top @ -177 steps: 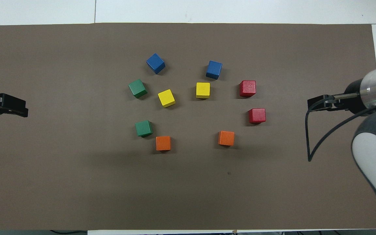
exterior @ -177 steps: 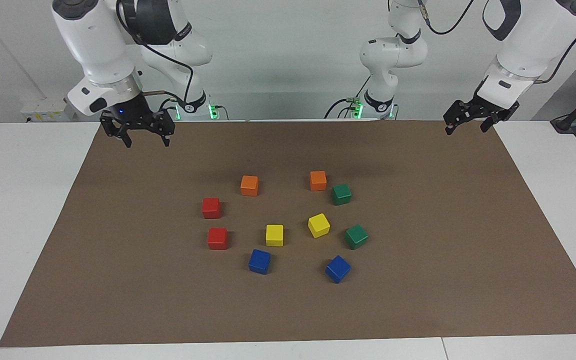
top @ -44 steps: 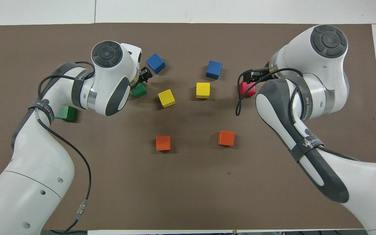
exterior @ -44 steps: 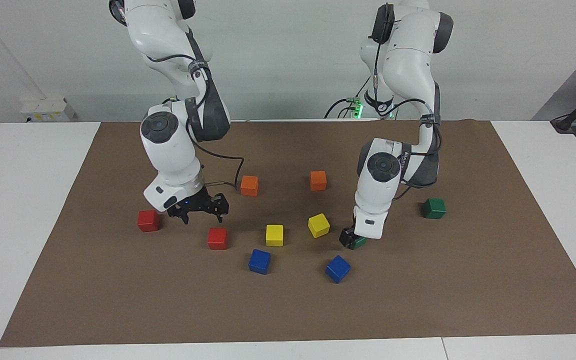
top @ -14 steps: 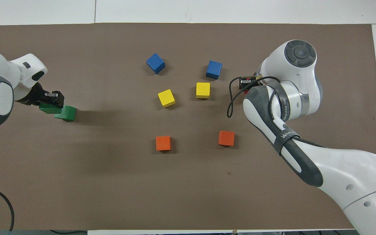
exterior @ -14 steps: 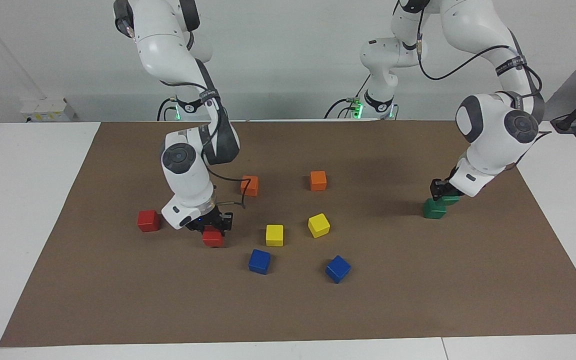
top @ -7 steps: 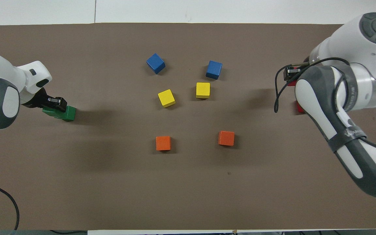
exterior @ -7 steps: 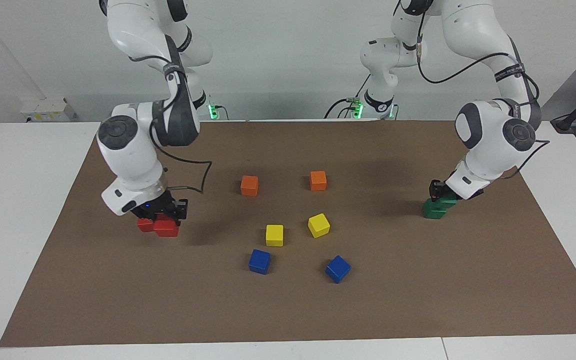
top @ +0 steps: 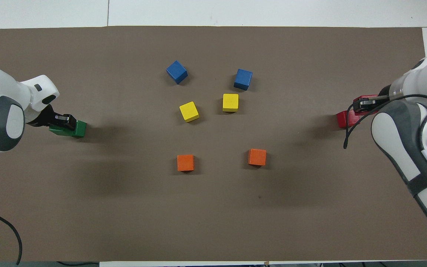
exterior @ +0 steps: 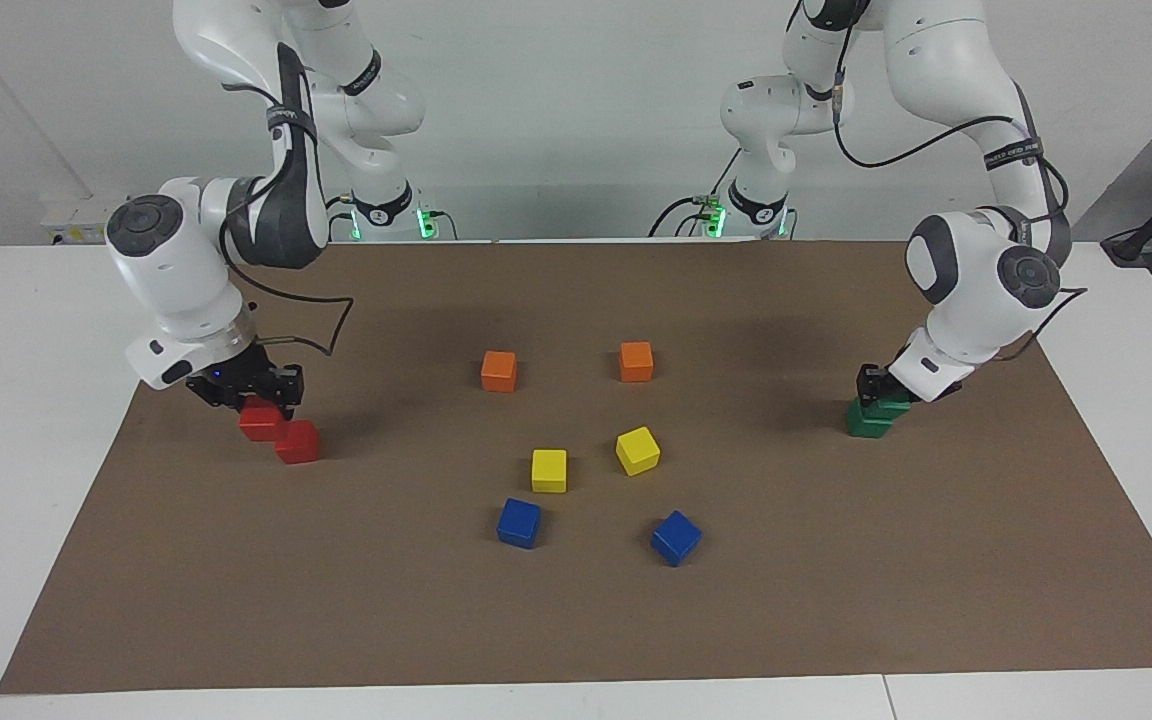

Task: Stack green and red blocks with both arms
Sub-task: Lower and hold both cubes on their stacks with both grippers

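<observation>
My left gripper is shut on a dark green block, held low over a second green block that lies on the mat near the left arm's end. The held one is offset from it, and I cannot tell whether they touch. In the overhead view the left gripper covers part of the held green block. My right gripper is shut on a red block, well above the mat and beside the other red block lying there. A red block shows beside the right gripper.
In the middle of the brown mat lie two orange cubes, two yellow cubes and two blue cubes. White table borders the mat at both ends.
The right gripper has carried its red block toward the right arm's end, past the lying red block. The left gripper has sunk a little with its green block over the other green one.
</observation>
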